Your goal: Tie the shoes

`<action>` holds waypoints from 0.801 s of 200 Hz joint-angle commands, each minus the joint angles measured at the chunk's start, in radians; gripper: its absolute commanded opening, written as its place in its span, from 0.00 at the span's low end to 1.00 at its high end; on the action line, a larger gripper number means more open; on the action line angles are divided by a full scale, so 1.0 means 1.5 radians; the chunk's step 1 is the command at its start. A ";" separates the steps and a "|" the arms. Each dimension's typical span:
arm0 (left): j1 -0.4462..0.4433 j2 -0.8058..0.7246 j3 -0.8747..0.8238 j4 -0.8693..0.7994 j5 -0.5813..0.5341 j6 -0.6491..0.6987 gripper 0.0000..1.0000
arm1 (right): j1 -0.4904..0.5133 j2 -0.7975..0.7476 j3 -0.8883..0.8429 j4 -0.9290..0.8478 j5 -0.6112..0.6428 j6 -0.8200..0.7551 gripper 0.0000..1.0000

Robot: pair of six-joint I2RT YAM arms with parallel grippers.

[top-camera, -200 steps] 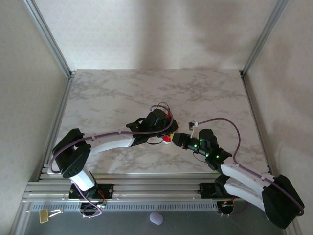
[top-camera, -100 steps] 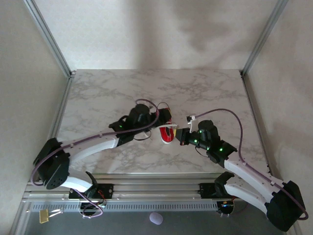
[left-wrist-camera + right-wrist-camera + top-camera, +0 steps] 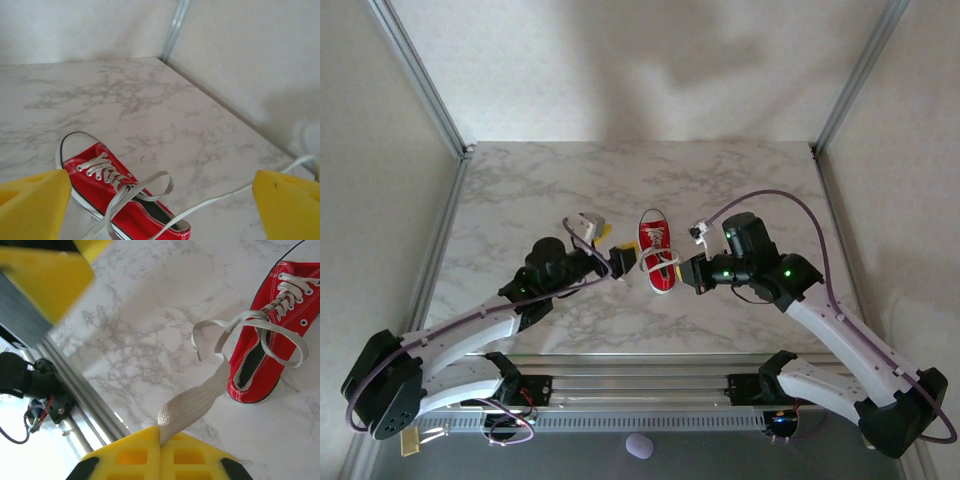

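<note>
A small red canvas sneaker [image 3: 658, 262] lies on the marble-patterned worktop [image 3: 540, 190], about mid-depth and slightly right of centre, with its white rubber toe cap pointing far and its heel near. From above, the two arms flank it: the left end effector [image 3: 615, 250] is just left of the shoe and the right end effector [image 3: 692, 270] is just right of its heel. The left wrist camera shows its blocky yellow pads [image 3: 32, 202] spread wide apart with nothing between them. Beyond them lie the sneaker's eyelet row, dark sole edge and a loose loop of flat white lace [image 3: 145, 185]. The right wrist camera shows what the overhead view cannot: the right end effector's yellow pads are pressed together, pinching one end of the lace. The lace's coarse woven ribbon rises slack from the loop over the shoe's dark-lined opening. That view also catches the ribbed aluminium rail [image 3: 75, 390] along the worktop's near edge.
</note>
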State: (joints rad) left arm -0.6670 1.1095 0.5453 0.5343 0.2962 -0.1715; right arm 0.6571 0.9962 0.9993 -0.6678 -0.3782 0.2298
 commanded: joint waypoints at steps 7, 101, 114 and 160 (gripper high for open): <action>-0.017 0.037 0.011 0.073 0.154 0.152 0.87 | 0.002 0.028 0.058 -0.107 -0.048 -0.003 0.00; -0.083 0.166 0.149 -0.074 0.249 0.303 0.73 | 0.002 0.046 0.075 -0.091 -0.115 0.038 0.00; -0.085 0.180 0.161 -0.081 0.255 0.309 0.70 | 0.002 0.045 0.073 -0.087 -0.122 0.041 0.00; -0.091 0.211 0.200 -0.109 0.287 0.323 0.47 | 0.002 0.045 0.068 -0.090 -0.120 0.042 0.00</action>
State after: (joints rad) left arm -0.7898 1.4120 0.7956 0.4015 0.6693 0.2832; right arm 0.6571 1.0626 1.0904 -0.8009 -0.5289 0.2813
